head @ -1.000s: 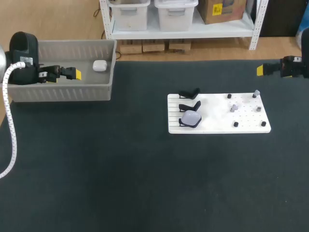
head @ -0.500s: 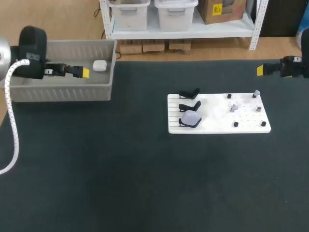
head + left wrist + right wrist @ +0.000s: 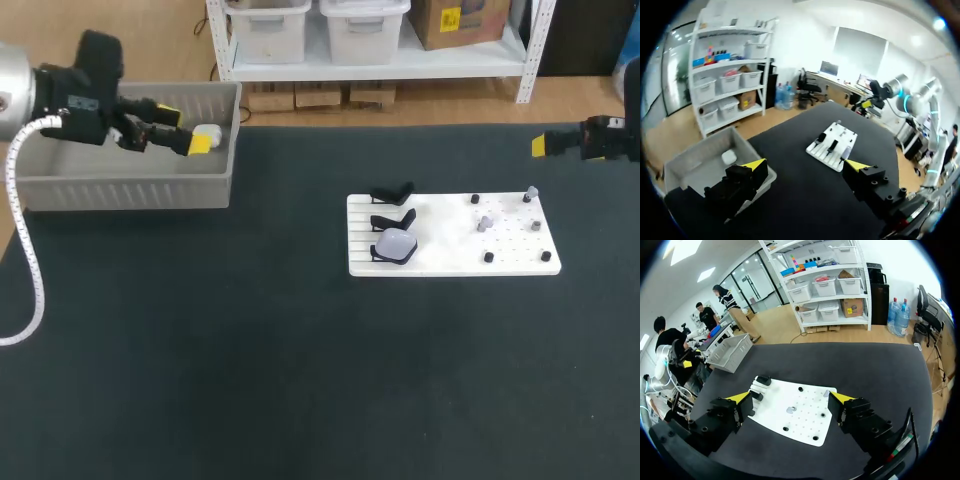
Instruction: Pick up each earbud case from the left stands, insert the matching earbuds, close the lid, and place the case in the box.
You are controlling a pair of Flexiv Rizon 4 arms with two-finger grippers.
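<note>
Dark table top (image 3: 300,380), pale round earbud case (image 3: 396,243) propped on black stand (image 3: 378,253) at white board's (image 3: 450,262) left end, far right of wide-open, empty left gripper (image 3: 184,128) above grey plastic box (image 3: 130,188), probably nearer wide-open, empty right gripper (image 3: 790,397)

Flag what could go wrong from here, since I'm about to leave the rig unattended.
1. The left gripper hangs open over the box, close to the boxed case and the box's right wall; a low exit could clip either.
2. The last case sits tight beside an empty stand; open fingers might snag that stand on the pick.
</note>
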